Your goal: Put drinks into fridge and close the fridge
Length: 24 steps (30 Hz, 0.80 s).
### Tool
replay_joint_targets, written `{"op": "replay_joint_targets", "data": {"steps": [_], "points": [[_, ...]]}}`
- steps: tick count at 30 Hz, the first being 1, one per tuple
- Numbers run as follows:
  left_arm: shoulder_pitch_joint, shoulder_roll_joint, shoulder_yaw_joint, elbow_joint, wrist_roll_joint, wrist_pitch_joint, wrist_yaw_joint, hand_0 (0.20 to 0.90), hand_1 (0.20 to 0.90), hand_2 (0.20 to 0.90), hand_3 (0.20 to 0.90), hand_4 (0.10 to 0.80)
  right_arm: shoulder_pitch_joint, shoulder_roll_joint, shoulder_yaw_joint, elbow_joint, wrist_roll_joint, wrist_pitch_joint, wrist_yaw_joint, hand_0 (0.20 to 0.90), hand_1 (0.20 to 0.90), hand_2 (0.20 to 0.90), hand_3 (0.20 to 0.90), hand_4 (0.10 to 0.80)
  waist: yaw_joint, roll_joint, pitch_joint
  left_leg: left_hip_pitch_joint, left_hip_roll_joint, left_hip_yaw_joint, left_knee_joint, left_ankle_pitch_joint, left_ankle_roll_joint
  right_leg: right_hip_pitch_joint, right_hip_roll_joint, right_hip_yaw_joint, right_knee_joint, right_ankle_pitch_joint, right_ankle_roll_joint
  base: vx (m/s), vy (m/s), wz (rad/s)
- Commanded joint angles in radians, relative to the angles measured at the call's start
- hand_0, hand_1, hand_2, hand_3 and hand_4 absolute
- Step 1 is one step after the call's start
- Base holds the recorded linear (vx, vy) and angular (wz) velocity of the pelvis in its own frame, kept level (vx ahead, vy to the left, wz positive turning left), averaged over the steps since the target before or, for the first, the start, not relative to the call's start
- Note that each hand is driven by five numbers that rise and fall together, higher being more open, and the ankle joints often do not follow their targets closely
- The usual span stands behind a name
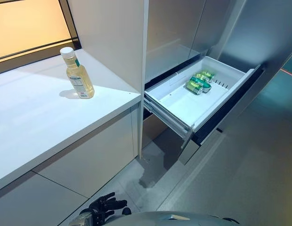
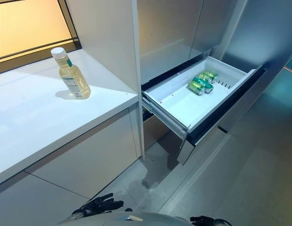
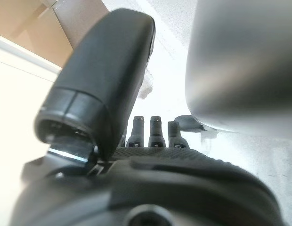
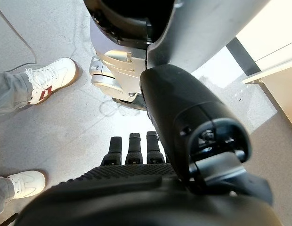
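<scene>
A clear bottle of yellow drink [image 1: 78, 75] with a white cap stands upright on the white counter [image 1: 33, 122], near its back right corner. The fridge's drawer [image 1: 182, 102] is pulled open to the right of the counter, and green cans [image 1: 200, 81] lie on their sides at its far end. My left hand [image 1: 104, 206] hangs beside my body, well below the counter, open and empty; its straight fingers [image 3: 150, 134] show in the left wrist view. My right hand [image 2: 205, 220] is also beside my body, open and empty, with straight fingers [image 4: 132, 148].
A tall grey cabinet panel [image 1: 113, 37] stands between the counter and the fridge. The drawer's grey front [image 1: 231, 106] juts out over the grey floor. A person's white shoes [image 4: 51, 81] stand on the floor below my right hand.
</scene>
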Motion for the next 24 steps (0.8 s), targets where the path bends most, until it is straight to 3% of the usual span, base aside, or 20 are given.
{"op": "replay_joint_targets", "data": {"steps": [1,9,14,20,22,24], "points": [[-0.037,-0.037,-0.028,0.026,-0.01,-0.02,-0.014,0.9,0.9,0.9,0.9,0.8,-0.039,0.032,0.033,0.009,-0.016,0.001,0.022,0.9,0.9,0.9,0.9,0.8,0.015,0.021,0.005,0.035,-0.008,-0.039,0.023,-0.151,-0.003,-0.044,-0.017,0.031,0.043,-0.012,0.087,0.0,0.0,0.0],[-0.033,-0.037,-0.036,0.022,0.017,-0.064,-0.05,0.9,0.9,0.9,0.9,0.8,-0.04,0.03,0.028,0.016,-0.014,-0.007,0.022,0.9,0.9,0.9,0.9,0.8,0.02,0.021,0.005,0.033,-0.009,-0.046,0.021,-0.153,-0.003,-0.045,-0.017,0.025,0.042,-0.015,0.088,0.0,0.0,0.0],[-0.039,-0.032,-0.074,-0.002,0.14,-0.127,-0.057,0.9,0.9,0.9,0.9,0.8,-0.039,0.029,0.029,0.012,-0.018,-0.005,0.016,0.9,0.9,0.9,0.9,0.8,0.019,0.023,0.006,0.031,-0.01,-0.047,0.021,-0.154,-0.002,-0.049,-0.017,0.025,0.046,-0.016,0.088,0.0,0.0,0.0],[-0.067,-0.004,-0.184,-0.073,0.333,-0.237,-0.052,0.9,0.9,0.9,0.9,0.8,-0.044,0.018,0.052,-0.004,-0.028,-0.002,0.022,0.9,0.9,0.9,0.9,0.8,0.007,0.029,0.01,0.032,-0.008,-0.039,0.02,-0.154,-0.001,-0.056,-0.013,0.039,0.054,-0.018,0.089,0.0,0.0,0.0],[-0.096,0.019,-0.26,-0.133,0.443,-0.306,-0.045,0.9,0.9,0.9,0.9,0.8,-0.047,0.008,0.066,-0.01,-0.038,-0.003,0.029,0.9,0.9,0.9,0.9,0.8,-0.003,0.034,0.011,0.034,-0.005,-0.033,0.018,-0.155,-0.002,-0.059,-0.012,0.045,0.058,-0.019,0.094,0.0,0.0,0.0],[-0.119,0.034,-0.317,-0.191,0.498,-0.324,-0.034,0.9,0.9,0.9,0.9,0.8,-0.049,0.0,0.077,-0.02,-0.041,-0.001,0.034,0.9,0.9,0.9,0.9,0.8,-0.01,0.036,0.013,0.035,-0.003,-0.028,0.016,-0.157,-0.003,-0.061,-0.012,0.049,0.058,-0.019,0.097,-0.026,0.022,-0.04]]}}
